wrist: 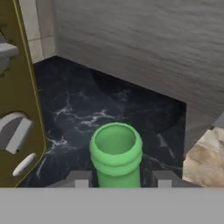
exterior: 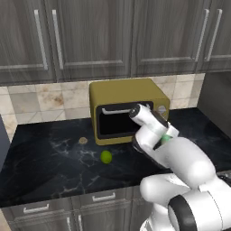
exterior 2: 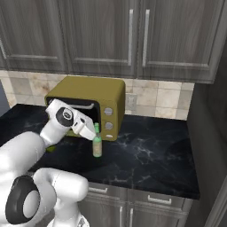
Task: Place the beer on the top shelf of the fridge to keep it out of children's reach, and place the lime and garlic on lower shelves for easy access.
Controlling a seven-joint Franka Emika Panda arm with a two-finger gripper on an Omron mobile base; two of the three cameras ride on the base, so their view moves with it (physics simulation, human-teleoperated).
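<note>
The beer (exterior 2: pixel 97 148), a slim green bottle with a tan label, stands on the black counter just in front of the microwave's right end. My gripper (exterior 2: pixel 93 130) is open around its neck. In the hand view its green rim (wrist: pixel 116 151) sits between my two fingertips (wrist: pixel 81 179). From the left base view, only a sliver of the beer (exterior: pixel 166 139) shows behind my arm. The lime (exterior: pixel 106 157) lies on the counter in front of the microwave's left part, and the garlic (exterior: pixel 83 140) rests farther left. The fridge's grey side (exterior: pixel 219 101) rises at the counter's right end, with its shelves out of view.
An olive-yellow microwave (exterior: pixel 126 108) stands against the tiled wall, close to the left of the bottle. Dark wood-grain cupboards (exterior: pixel 90 36) hang above the counter. The black marble counter (exterior: pixel 45 167) runs left to an edge, with drawers below.
</note>
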